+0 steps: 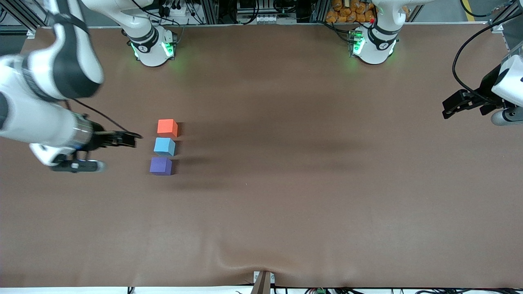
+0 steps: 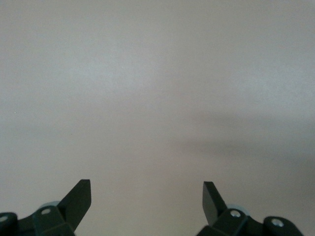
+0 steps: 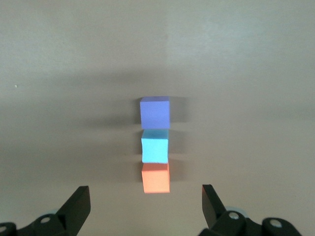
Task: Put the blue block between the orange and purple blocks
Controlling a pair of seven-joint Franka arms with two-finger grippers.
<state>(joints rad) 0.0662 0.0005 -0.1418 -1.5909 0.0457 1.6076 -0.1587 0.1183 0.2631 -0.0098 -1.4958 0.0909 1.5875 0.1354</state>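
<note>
Front view: the blue block (image 1: 164,146) sits in a row between the orange block (image 1: 167,127) and the purple block (image 1: 161,166).
The right gripper (image 1: 132,139) hangs just beside the row, toward the right arm's end, forearm nearly level, fingers spread and empty. The left gripper (image 1: 449,108) waits over its own end of the brown table (image 1: 306,183), fingers apart, holding nothing.

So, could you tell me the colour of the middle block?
Light blue block, clearest in the right wrist view.
</note>
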